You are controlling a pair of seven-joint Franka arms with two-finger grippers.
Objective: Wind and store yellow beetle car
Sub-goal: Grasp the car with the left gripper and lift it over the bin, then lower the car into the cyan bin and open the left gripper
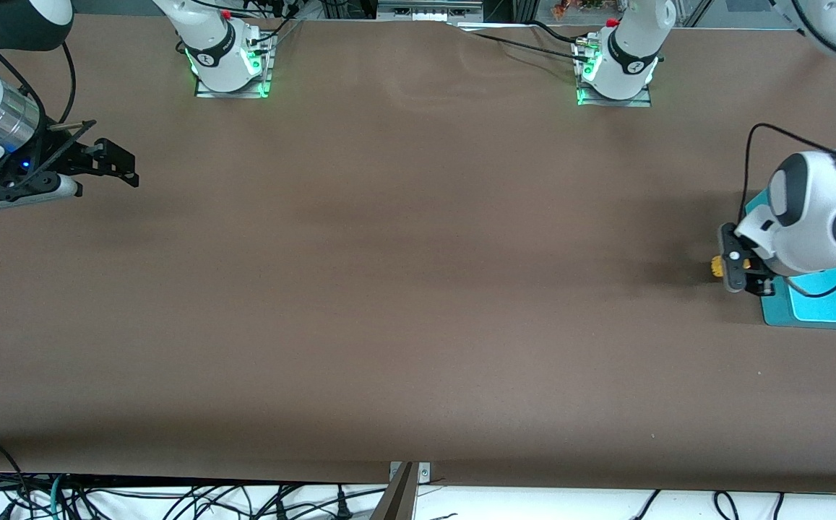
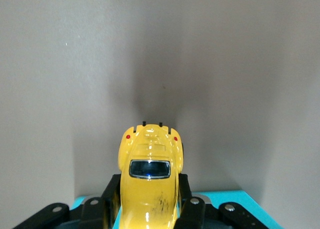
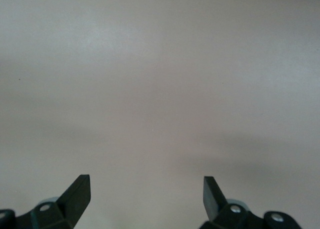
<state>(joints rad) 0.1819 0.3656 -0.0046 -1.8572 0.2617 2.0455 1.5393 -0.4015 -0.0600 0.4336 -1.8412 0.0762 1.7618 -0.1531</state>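
While clamped between the two black fingers point(image 2: 192, 209) of the left claw point(image 1: 739, 269), yellow beetle car point(image 2: 150, 181) seen at the left arm's end of the brown tabletop point(image 1: 403, 289), at the edge of a turquoise tray point(image 1: 822, 303). Wheels clear of the tabletop. Only a small yellow patch of the toy visible in the front view, poking out beside the claw toward the middle of the tabletop. Closer, in the left wrist view: rounded glossy body, dark window, two small red lights near one end, scuff marks on the paint, tray's turquoise edge just beneath the fingers, one finger pressed on each flank of the car.

At the right arm's end of the tabletop, right claw point(image 1: 110, 165) hanging above bare brown surface, fingers point(image 3: 77, 191) spread wide apart, nothing between them, arm waiting. Well apart from car and tray.

Along the top of the front view, both arm bases point(image 1: 230, 61) lit green.
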